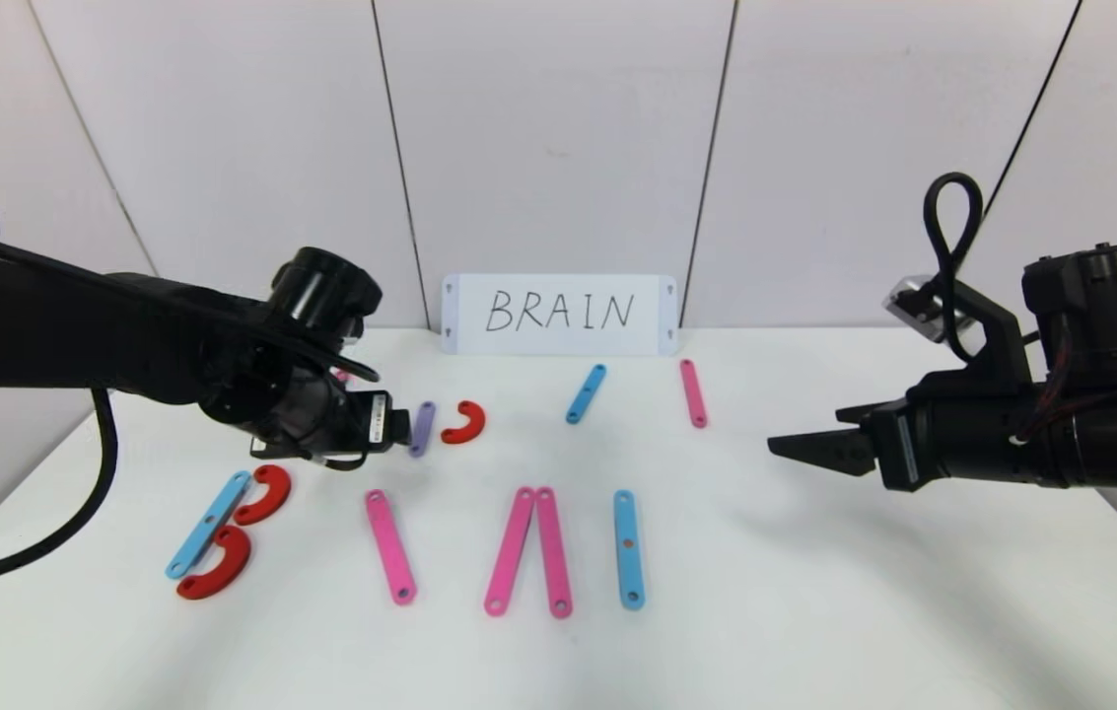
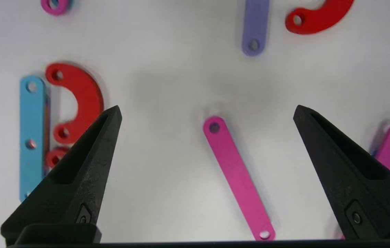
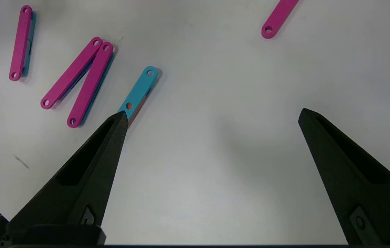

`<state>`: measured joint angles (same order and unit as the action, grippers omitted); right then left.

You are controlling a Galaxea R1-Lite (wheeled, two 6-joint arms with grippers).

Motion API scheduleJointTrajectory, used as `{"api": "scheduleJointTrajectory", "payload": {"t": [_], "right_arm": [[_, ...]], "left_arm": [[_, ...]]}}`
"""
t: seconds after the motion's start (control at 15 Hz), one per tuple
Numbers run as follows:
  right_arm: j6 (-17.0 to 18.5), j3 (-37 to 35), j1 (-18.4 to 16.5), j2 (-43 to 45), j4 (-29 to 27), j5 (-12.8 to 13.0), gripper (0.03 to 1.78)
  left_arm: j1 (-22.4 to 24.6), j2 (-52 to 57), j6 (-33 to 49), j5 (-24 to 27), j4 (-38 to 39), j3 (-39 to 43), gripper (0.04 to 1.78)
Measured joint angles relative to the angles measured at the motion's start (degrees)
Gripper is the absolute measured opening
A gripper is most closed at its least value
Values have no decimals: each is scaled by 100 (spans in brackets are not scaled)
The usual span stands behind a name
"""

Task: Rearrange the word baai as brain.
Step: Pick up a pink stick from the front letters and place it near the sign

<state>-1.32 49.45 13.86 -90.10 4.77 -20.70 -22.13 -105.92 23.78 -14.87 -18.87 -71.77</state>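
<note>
White table (image 1: 814, 611) carries everything; white card (image 1: 559, 314) lettered BRAIN stands at its far edge against the wall panels. Left arm reaches in over the table's left half, left gripper (image 2: 207, 113) above the surface with its jaws spread wide, nothing between them. Right gripper (image 3: 212, 117) hangs over the bare right side, likewise spread wide and holding nothing, well apart from every piece but the blue bar. The word's near row, by size: the B, on the outer side of the left gripper, made of a blue bar (image 1: 208, 524) with two red crescents (image 1: 265, 494) touching it; a pair of pink bars (image 1: 529, 550) leaning together at their far ends, inward of the left gripper; a single slanted pink bar (image 2: 238, 177) lying directly below the gap in the left gripper's jaws; a lone upright blue bar (image 3: 139, 93), its near end just off one right fingertip in the wrist view. Farther back, beyond the left gripper: short purple bar (image 2: 255, 27) with a loose red crescent (image 2: 318, 17) just beside it, apart. Toward the card: a small tilted blue bar (image 1: 586, 393) and a thin pink bar (image 1: 693, 392), apart from each other.
</note>
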Motion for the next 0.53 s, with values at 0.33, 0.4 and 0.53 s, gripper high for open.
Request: {"api": "scheduleJointTrajectory", "payload": {"t": [0.33,0.4,0.53], "right_arm": [[2,-9,-9,-20,-2,9,173],[2,-13,-9,-24,-4,9,173],[0,-16,-9,-28,-6,9,173]], "left_arm": [[-590,154,1102,-419,0,538,175],[-636,149,1221,-428,11,634,175],[-667,111,1347,-439,71,820,175]]}}
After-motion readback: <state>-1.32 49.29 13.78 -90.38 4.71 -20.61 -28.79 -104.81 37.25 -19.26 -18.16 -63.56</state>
